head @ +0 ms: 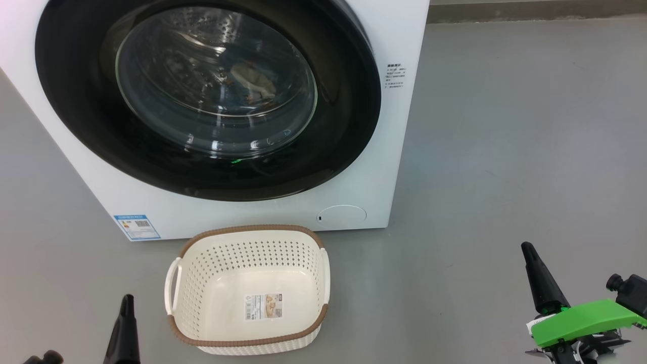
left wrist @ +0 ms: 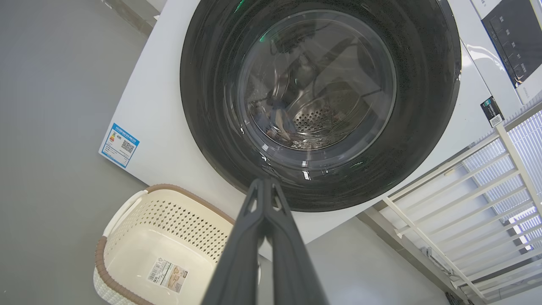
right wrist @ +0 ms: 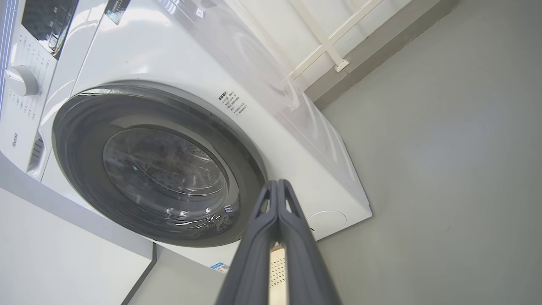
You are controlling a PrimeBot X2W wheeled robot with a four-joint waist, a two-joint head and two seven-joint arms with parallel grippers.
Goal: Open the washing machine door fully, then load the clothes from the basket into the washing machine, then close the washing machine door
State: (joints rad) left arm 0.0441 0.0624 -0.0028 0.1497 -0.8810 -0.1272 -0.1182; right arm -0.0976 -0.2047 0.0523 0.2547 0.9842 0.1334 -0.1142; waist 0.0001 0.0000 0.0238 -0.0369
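The white washing machine [head: 394, 151] stands on the floor with its round black door [head: 91, 116] shut flat against the front. Through the glass bowl I make out the clothes [head: 255, 83] lying in the steel drum, with pale fabric [left wrist: 279, 120] showing in the left wrist view. In front of the machine sits the cream basket [head: 247, 237], with just a label on its bottom. My left gripper [head: 127, 301] is shut to the left of the basket. My right gripper [head: 528, 248] is shut well off to its right. Both grippers hold nothing.
A blue sticker [head: 136, 226] and a round service flap [head: 341, 215] mark the machine's lower front. Grey floor [head: 505, 151] stretches to the right. The left wrist view shows a control panel [left wrist: 514, 42] and a white railing [left wrist: 465, 199] beside the machine.
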